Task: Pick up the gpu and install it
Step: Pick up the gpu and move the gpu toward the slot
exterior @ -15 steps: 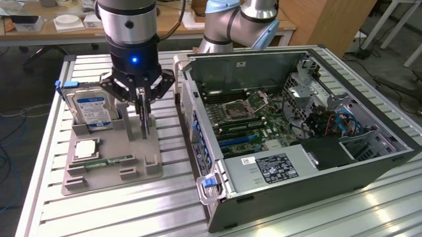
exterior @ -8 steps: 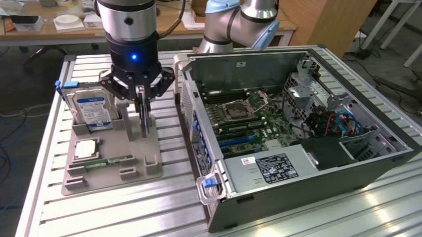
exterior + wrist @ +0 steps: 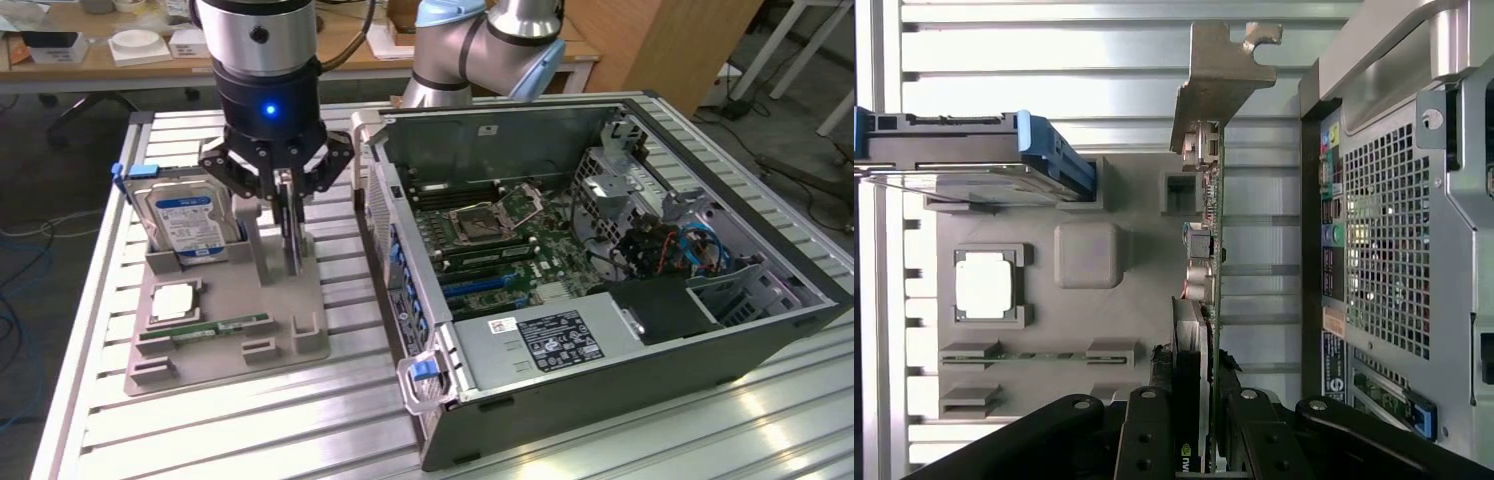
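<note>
Fingers (image 3: 1149, 432) of the black gripper (image 3: 290, 195) squeeze the thin, flat, dark gpu (image 3: 1206, 240) with its silvery end, upright over the grey plastic tray (image 3: 227, 352), beside the open computer case (image 3: 601, 395).

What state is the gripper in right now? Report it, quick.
Gripper: closed on the gpu, which stands on edge between its fingers.

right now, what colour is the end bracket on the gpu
Silvery grey metal. The end bracket on the gpu shows best in the wrist view.
</note>
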`<state>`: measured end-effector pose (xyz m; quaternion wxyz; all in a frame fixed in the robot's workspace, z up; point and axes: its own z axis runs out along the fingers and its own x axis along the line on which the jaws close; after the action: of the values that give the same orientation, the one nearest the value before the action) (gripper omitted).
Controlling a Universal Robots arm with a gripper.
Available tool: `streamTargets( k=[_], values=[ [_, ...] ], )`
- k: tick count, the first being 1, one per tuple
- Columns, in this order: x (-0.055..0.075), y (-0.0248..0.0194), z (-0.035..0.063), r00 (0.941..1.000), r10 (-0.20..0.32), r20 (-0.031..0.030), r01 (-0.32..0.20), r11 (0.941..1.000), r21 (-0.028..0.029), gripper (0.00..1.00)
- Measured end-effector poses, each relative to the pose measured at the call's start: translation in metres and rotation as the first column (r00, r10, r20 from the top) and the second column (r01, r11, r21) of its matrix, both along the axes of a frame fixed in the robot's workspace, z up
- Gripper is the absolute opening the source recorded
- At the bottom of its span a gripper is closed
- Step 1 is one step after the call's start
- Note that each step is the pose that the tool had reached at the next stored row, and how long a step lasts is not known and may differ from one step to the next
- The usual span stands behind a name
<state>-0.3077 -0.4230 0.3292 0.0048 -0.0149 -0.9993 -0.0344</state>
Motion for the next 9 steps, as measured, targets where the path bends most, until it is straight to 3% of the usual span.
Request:
streamTargets(
  k=[9],
  values=[
    [0.0000,0.0000,0.0056,1.0000,0.000,0.0001,0.000,1.0000,0.0008,0.26]
  ],
)
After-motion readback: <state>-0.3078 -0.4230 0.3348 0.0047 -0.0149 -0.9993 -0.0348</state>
